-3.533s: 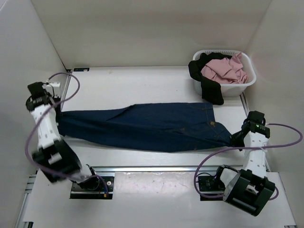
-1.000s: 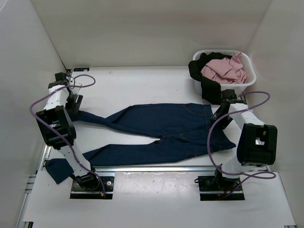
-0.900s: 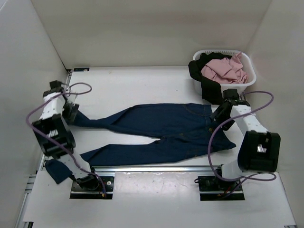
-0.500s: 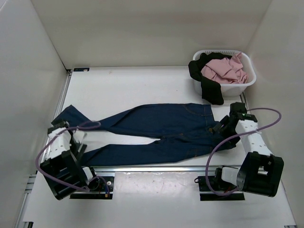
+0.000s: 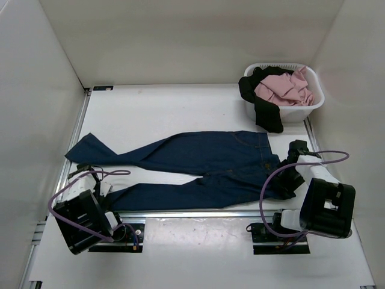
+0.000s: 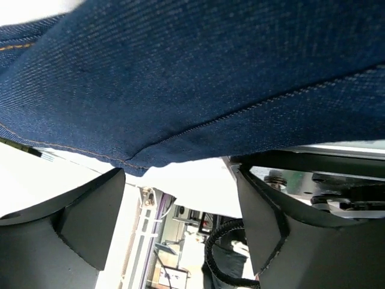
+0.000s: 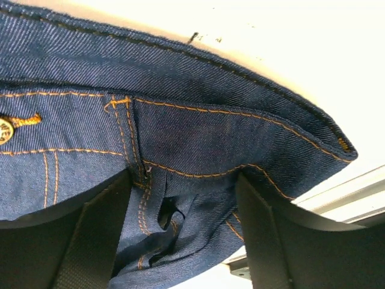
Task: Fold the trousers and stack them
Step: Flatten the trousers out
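worktop [image 5: 168, 108]: white, with walls on the left, far and right sides.
trousers [image 5: 204, 159]: lying flat mid-worktop, long axis left to right. The waist points to the right edge. The legs point to the left edge, splayed in a V, with the near leg along the near edge.
left arm [image 5: 81, 208]: near-left corner, by the near leg's hem.
left jaws: spread, denim lying across just ahead of them, nothing pinched.
right arm [image 5: 319, 192]: near-right corner, at the waist.
right jaws: spread wide, waistband seen between them.
basket [image 5: 316, 103]: far-right corner.
black garment [image 5: 264, 111]: draped over the basket's near rim.
pink cloth [image 5: 283, 87]: inside the basket.
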Robot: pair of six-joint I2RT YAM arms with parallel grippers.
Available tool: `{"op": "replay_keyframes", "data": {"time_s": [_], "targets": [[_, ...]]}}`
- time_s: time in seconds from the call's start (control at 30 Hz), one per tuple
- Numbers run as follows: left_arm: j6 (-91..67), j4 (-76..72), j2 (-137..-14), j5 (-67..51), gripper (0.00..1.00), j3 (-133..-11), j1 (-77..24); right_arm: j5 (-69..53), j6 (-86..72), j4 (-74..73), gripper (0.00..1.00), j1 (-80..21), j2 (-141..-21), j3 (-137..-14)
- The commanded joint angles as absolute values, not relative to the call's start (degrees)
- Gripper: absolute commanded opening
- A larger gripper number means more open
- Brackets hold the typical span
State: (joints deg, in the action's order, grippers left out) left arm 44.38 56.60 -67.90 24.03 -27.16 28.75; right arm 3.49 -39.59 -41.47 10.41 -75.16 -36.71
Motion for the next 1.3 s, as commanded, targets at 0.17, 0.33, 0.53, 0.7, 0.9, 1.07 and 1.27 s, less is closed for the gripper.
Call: {"op": "replay_keyframes", "data": {"time_s": [0.17,0.33,0.53,0.7,0.9,1.07,1.27], "targets": [[44.4,41.6,-69.3,23.7,0.29,-24.4,28.7,1.3,-40.7,-36.6,0.35,10.6,-77.5,-36.5],[45.1,41.6,-70.0,22.3,0.15,-29.1,28.7,1.3,-40.7,-37.7,0.00,11.2,-77.0,-38.5],[45.8,41.0,-78.9,21.3,0.15,-52.0,28.7,0.7,-40.7,-38.5,0.00,12.9,-81.0,-51.4],[45.2,46.5,-87.9,21.3,0.15,-68.4,25.4,0.7,-40.2,-41.2,0.00,13.4,-86.2,-65.4],[42.6,64.3,-86.1,13.4,0.36,-67.6,20.5,-1.0,-39.6,-42.7,0.00,13.4,-85.0,-66.2],[42.0,62.5,-71.6,13.1,0.76,-43.3,12.0,-1.7,-40.2,-39.7,0.00,13.4,-83.1,-57.5],[43.1,55.7,-72.3,16.3,0.80,-33.1,12.6,-2.3,-40.8,-38.2,0.00,13.4,-82.1,-53.5]]}}
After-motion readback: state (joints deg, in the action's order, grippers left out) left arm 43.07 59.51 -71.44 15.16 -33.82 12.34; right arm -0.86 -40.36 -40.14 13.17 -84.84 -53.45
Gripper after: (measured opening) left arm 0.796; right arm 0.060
